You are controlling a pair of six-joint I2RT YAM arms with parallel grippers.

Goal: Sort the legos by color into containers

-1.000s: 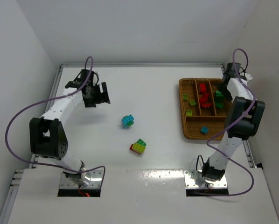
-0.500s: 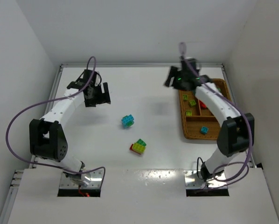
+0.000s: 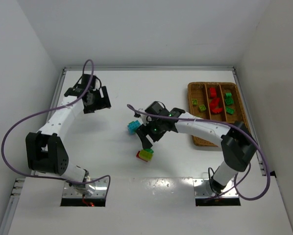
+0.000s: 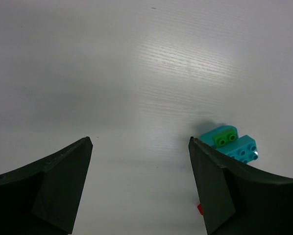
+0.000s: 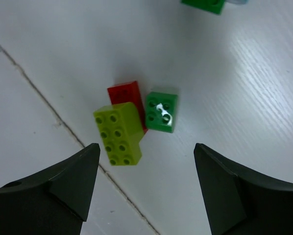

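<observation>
Left claw: jaws wide apart with nothing between them, hanging above the bare white surface on its far left side.
Right claw: jaws spread and empty, poised over a small cluster of bricks near the middle of the surface.
Cluster: a yellow-green brick lies partly over a red brick, and a green brick sits against the red one's side. In the wrist view all three lie between the two fingers and touch neither.
Blue brick: on the surface with a small green piece on top, just beyond the cluster and apart from it, beside the right arm.
Tray: brown wicker, at the right side of the surface, well apart from the loose bricks.
Tray compartments: the left one holds green and yellow-green pieces, the middle one red pieces, the right one green pieces. The near end is hidden behind the right arm.
</observation>
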